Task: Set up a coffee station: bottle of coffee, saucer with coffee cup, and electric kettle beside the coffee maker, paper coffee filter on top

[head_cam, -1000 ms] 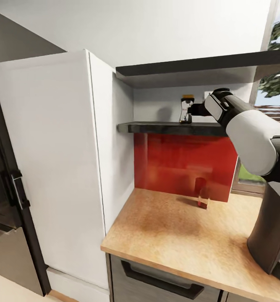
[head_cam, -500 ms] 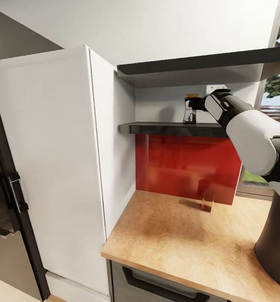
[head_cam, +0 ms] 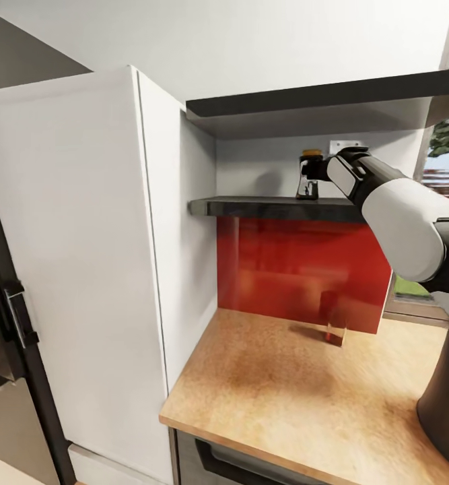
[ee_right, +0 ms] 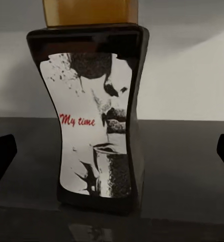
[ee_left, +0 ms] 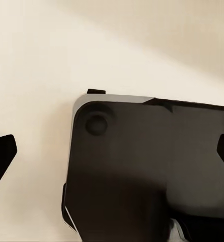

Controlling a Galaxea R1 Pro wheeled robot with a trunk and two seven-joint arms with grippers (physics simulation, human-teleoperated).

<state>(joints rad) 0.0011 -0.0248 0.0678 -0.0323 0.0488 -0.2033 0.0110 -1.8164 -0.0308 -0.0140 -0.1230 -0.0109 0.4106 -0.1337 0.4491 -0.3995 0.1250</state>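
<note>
- Your right gripper (head_cam: 311, 176) is up at the kitchen shelf (head_cam: 264, 206), reaching in from the right of the head view toward the bottle of coffee (head_cam: 309, 175).
- In the right wrist view the bottle of coffee (ee_right: 94, 111) stands upright on the dark shelf board (ee_right: 182, 166), directly ahead of your fingers and centred between them.
- The right fingers (ee_right: 1, 156) are spread wide apart, one dark tip at each edge of that view, with clear gaps to the bottle on both sides; they do not touch it.
- The bottle's white label with red lettering faces your right wrist camera, and its yellow-gold cap (ee_right: 89, 11) sits above the level of the fingers.
- Behind the bottle, beyond your fingers, is the white wall (head_cam: 258, 168); below the shelf is the red backsplash (head_cam: 298, 269).
- Below your right arm lies the wood-look surface (head_cam: 278, 391), with a small red-tinted glass (head_cam: 334, 320) standing on it close to the backsplash.
- A tall white cabinet (head_cam: 76, 269) stands to the left of the shelf in the head view.
- Your left fingers (ee_left: 0, 159) are also apart, dark tips at both edges of the left wrist view, holding nothing; between them shows a dark rounded panel (ee_left: 142, 166) against a pale floor (ee_left: 41, 60).
</note>
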